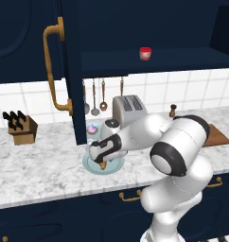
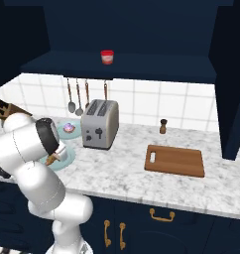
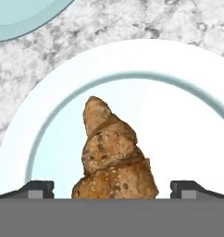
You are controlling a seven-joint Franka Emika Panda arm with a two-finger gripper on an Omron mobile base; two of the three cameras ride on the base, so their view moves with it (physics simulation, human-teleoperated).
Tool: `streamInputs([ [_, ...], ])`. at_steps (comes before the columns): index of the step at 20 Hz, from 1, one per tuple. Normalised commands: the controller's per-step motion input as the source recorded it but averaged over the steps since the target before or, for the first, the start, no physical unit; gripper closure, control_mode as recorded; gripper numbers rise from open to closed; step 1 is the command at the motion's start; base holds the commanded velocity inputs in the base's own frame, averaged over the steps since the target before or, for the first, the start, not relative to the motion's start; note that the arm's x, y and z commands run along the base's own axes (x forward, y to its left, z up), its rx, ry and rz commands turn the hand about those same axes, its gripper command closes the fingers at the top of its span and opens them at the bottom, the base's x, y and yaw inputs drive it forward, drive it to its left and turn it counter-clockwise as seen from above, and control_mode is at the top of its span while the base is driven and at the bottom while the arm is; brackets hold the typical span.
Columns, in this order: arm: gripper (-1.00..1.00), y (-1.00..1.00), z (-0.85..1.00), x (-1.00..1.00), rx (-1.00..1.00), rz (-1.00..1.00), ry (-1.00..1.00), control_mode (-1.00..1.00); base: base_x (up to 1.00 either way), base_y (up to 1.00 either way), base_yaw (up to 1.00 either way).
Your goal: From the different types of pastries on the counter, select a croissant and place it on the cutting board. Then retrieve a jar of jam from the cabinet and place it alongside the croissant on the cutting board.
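Croissant [image 3: 115, 155] lies on a pale blue plate [image 3: 21, 125], low centre of the hand view. Gripper [image 3: 112, 189] hangs over it, fingers spread to either side, not pinching yet, lined up to grasp. Cutting board [image 2: 175, 160] waits at right.

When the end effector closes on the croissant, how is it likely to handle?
The croissant looks flaky and ridged, so probably light and easy to crush under a hard squeeze. Its rough crust should resist slipping. It lies between the open end effector fingers on a smooth plate, so a push might slide it rather than roll it.
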Motion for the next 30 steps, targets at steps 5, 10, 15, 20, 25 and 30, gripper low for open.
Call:
streamInputs([
  [5, 1.00, 0.03, -0.27, 0.02, 0.00, 0.00, 0.04, -1.00, 0.00, 0.00, 0.00],
  [10, 1.00, 0.05, -0.24, 0.04, 0.00, 0.00, 0.03, -1.00, 0.00, 0.00, 0.00],
  [15, 1.00, 0.04, -0.08, 0.00, 0.00, 0.00, 0.00, -1.00, 0.00, 0.00, 0.00],
  [20, 1.00, 0.00, 0.14, 0.00, 0.00, 0.01, -0.06, -1.00, 0.00, 0.00, 0.00],
  [25, 1.00, 0.00, 0.38, -0.03, 0.00, 0.01, -0.04, -1.00, 0.00, 0.00, 0.00],
  [30, 1.00, -0.13, 0.40, -0.03, 0.00, 0.00, 0.00, -1.00, 0.00, 0.00, 0.00],
])
